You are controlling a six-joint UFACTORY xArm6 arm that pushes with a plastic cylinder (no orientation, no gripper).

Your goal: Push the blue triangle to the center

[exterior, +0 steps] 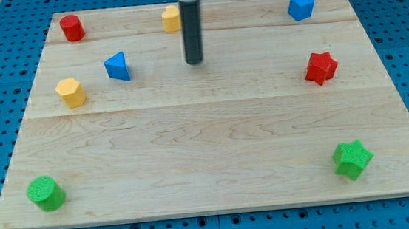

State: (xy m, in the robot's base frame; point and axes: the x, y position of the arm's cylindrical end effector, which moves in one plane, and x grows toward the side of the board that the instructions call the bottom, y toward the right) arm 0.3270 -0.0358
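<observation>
The blue triangle lies on the wooden board in the upper left part of the view. My tip stands on the board to the right of the blue triangle, about a hundred pixels away and not touching it. The dark rod rises from the tip to the view's top, partly covering a yellow block.
A red cylinder sits at the top left, a yellow hexagon left of the triangle, a blue block top right, a red star at right, a green cylinder bottom left, a green star bottom right.
</observation>
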